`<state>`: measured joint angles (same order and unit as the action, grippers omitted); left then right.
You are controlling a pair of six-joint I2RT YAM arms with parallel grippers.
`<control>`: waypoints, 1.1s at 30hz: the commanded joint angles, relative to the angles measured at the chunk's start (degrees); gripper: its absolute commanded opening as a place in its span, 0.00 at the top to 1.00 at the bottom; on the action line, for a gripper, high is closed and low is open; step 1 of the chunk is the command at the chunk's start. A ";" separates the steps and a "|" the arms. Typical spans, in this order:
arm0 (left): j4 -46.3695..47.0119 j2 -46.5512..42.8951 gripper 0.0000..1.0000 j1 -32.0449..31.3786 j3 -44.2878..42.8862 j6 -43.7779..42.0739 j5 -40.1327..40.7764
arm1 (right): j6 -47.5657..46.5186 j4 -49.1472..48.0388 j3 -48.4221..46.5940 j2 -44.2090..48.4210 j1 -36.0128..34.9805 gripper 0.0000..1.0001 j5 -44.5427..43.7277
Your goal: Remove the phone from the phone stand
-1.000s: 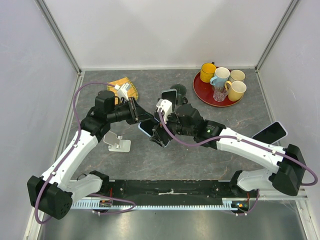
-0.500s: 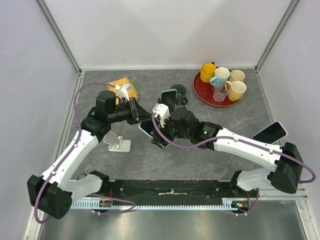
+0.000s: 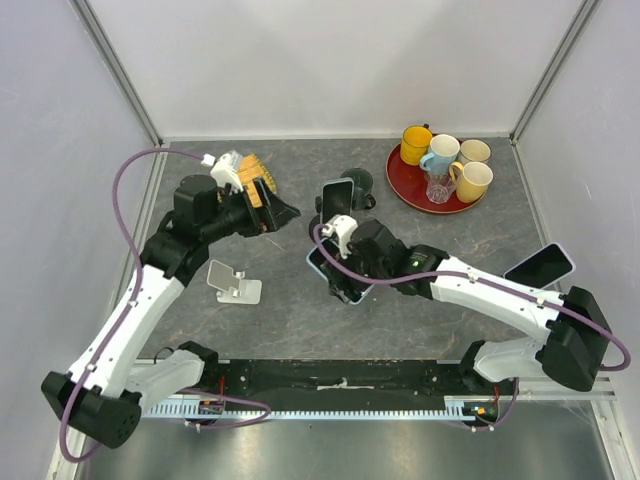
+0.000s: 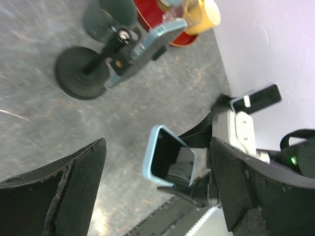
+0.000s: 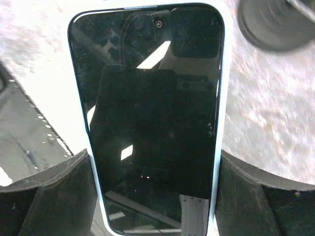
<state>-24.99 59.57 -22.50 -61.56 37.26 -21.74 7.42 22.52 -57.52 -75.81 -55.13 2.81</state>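
The phone (image 3: 341, 276) has a dark screen and a light blue case; it hangs above the table's middle, off any stand. My right gripper (image 3: 347, 268) is shut on it, one finger on each long edge, as the right wrist view shows with the phone (image 5: 152, 98) filling the gap of the gripper (image 5: 153, 164). The white phone stand (image 3: 236, 284) sits empty on the table to the left. My left gripper (image 3: 274, 214) is open and apart from the phone. In the left wrist view the phone (image 4: 170, 160) shows beyond the left gripper (image 4: 157, 152).
A black round-based stand (image 3: 350, 190) holding a second phone stands behind the right gripper, also seen as the black stand (image 4: 81, 73). A red tray (image 3: 400, 178) with several mugs is at the back right. Another phone (image 3: 540, 265) lies at the right edge. An orange object (image 3: 252, 178) sits back left.
My left gripper opened, let go of the phone and drew back slightly up and to the left. My right gripper closed on the phone and carried it slightly right and nearer.
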 commanded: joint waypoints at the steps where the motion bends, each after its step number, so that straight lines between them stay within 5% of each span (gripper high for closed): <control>1: -0.59 -5.33 0.07 0.18 -0.06 -9.21 13.37 | 8.29 2.87 3.63 3.82 8.34 0.77 -1.05; 6: 2.83 -12.98 0.03 0.09 6.35 -15.27 24.52 | 11.82 5.07 7.06 4.71 18.47 0.77 -1.84; 16: 7.50 -22.39 0.03 0.18 17.26 -24.06 31.75 | 17.98 3.86 7.42 -5.91 40.70 0.78 -6.57; 33: 13.30 -24.77 0.05 0.27 24.56 -28.73 32.02 | 10.60 0.15 0.57 -21.91 54.43 0.66 -7.31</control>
<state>-15.66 34.76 -22.48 -36.58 11.90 9.15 20.51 24.93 -54.43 -95.31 -2.81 -6.35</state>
